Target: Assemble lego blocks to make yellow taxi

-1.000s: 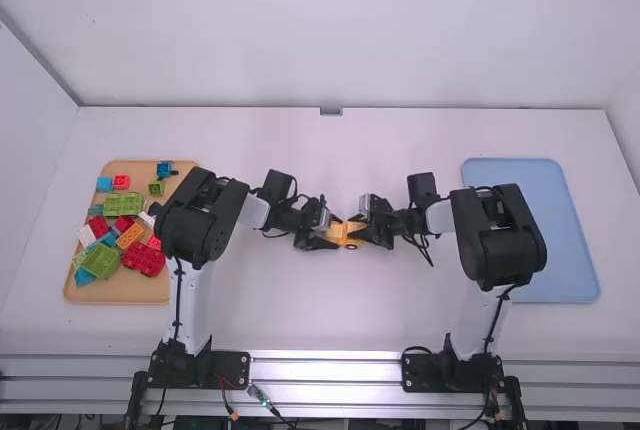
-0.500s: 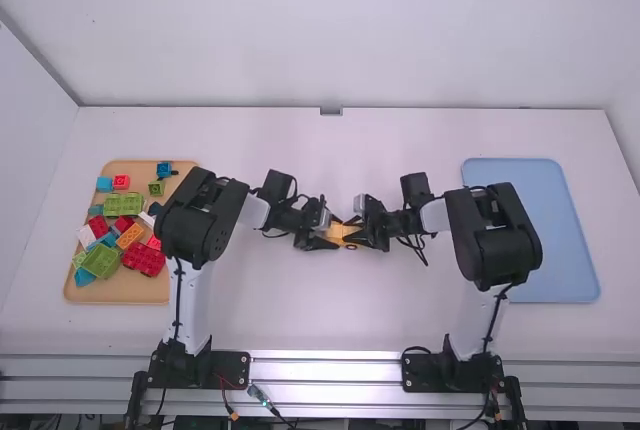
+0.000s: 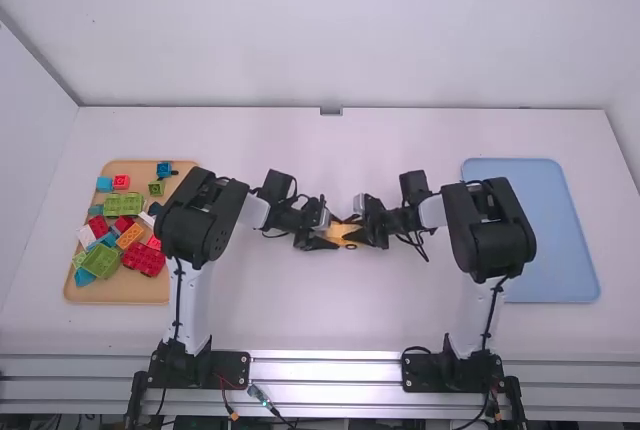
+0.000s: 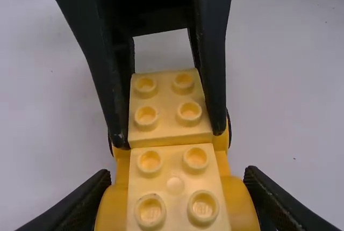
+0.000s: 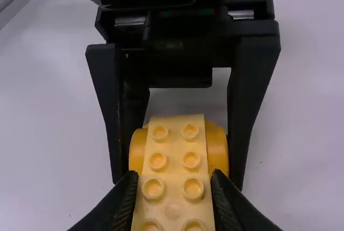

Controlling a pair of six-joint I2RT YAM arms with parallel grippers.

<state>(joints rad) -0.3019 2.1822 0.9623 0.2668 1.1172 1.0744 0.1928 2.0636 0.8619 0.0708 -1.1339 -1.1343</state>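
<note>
Yellow toy car [image 3: 346, 235] between both grippers, over middle of table [image 3: 330, 315]. Left gripper [image 3: 332, 233]: jaws parted to car's width, clamped on rounded sides at one end, body between them. Right gripper [image 3: 359, 231]: jaws parted less widely, closed on narrower studded block [image 4: 169, 106] at other end, one finger along each side, studs between.

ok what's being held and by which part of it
The yellow taxi: the left gripper holds its rounded sides at one end, the right gripper its studded top at the other.
</note>
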